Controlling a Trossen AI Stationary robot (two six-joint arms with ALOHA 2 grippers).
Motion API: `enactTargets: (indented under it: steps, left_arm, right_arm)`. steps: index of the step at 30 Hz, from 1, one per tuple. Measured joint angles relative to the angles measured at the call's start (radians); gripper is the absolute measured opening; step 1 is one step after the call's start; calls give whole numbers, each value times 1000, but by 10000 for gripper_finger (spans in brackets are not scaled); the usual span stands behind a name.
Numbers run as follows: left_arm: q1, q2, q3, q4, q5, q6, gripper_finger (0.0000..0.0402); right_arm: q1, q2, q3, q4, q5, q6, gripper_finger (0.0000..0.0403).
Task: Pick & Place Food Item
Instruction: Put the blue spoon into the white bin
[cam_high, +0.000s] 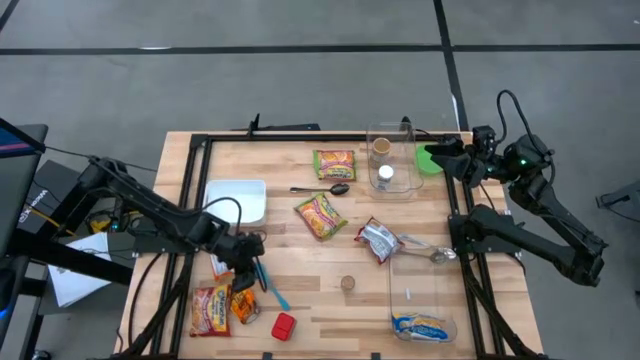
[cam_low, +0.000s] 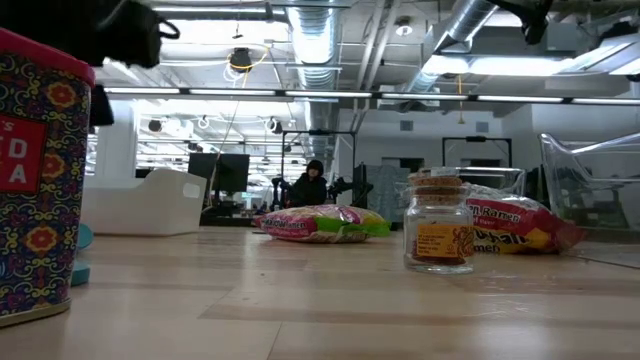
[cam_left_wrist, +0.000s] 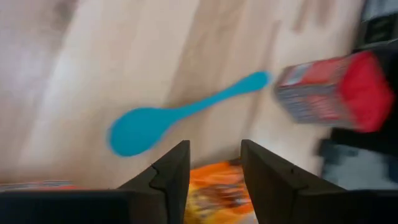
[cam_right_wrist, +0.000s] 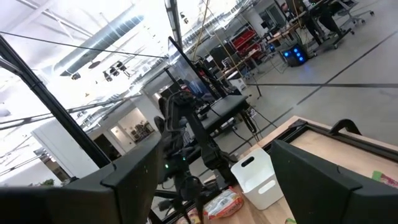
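Left gripper (cam_left_wrist: 214, 171), jaws spread partway, hangs directly over the orange snack packet (cam_left_wrist: 214, 193); right gripper (cam_high: 440, 158) waits spread, well apart.

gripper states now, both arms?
Left gripper: jaws apart over the orange packet, nothing held.
Right gripper: open, empty, raised off the table's right edge.
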Motion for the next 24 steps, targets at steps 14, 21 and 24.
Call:
enactTargets:
  steps: [14,21,24]
  left_arm:
    - [52,0,-162,138,-58,57,136]
    - [75,0,-204,156,-53,24,136]
    - [74,0,-222,174,-46,17,136]
  right_arm:
    - [0,0,0,0,0,22,291]
    - [0,0,0,-2,-1,18,291]
    - [0,0,0,-7,-1,16,291]
